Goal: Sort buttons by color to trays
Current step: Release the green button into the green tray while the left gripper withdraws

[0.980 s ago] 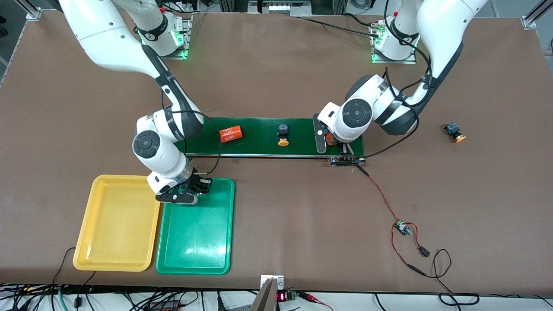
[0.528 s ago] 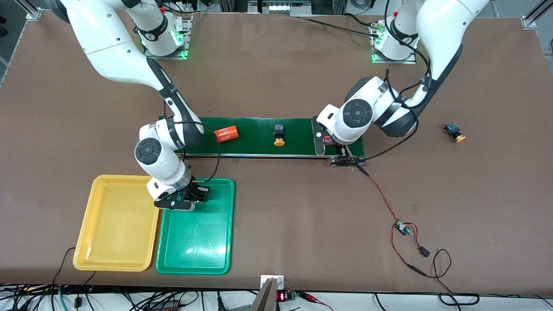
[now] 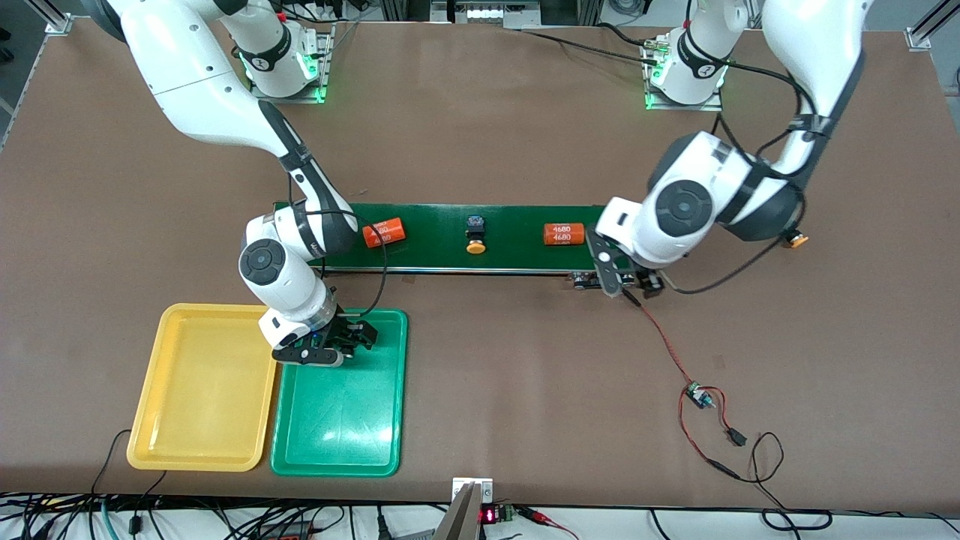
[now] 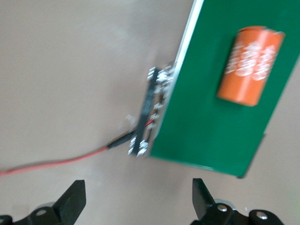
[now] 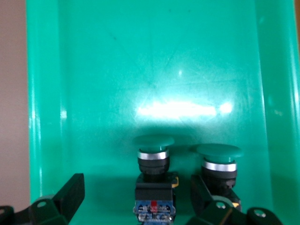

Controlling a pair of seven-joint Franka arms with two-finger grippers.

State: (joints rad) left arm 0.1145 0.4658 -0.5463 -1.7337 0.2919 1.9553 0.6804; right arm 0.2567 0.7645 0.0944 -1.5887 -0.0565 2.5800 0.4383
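My right gripper (image 3: 334,346) is low over the green tray (image 3: 341,427), at the end nearest the belt. It is open (image 5: 136,201). One green-capped button (image 5: 152,180) lies in the tray between its fingers. A second green-capped button (image 5: 218,166) lies beside it. Both are hidden under the hand in the front view. A yellow-capped button (image 3: 475,234) lies on the conveyor belt (image 3: 510,251). Another yellow-capped button (image 3: 796,240) peeks out by the left arm. My left gripper (image 3: 634,283) is open and empty (image 4: 138,199) over the table at the belt's end. The yellow tray (image 3: 199,390) is empty.
Two orange "4680" cylinders (image 3: 383,232) (image 3: 568,234) lie on the belt; one also shows in the left wrist view (image 4: 251,65). A red wire (image 3: 667,349) runs from the belt's end to a small board (image 3: 699,395) and connectors on the table.
My left arm has swung off the belt toward its end, uncovering an orange cylinder. The cylinder and yellow button on the belt moved toward the right arm's end. My right gripper's fingers spread over the green tray.
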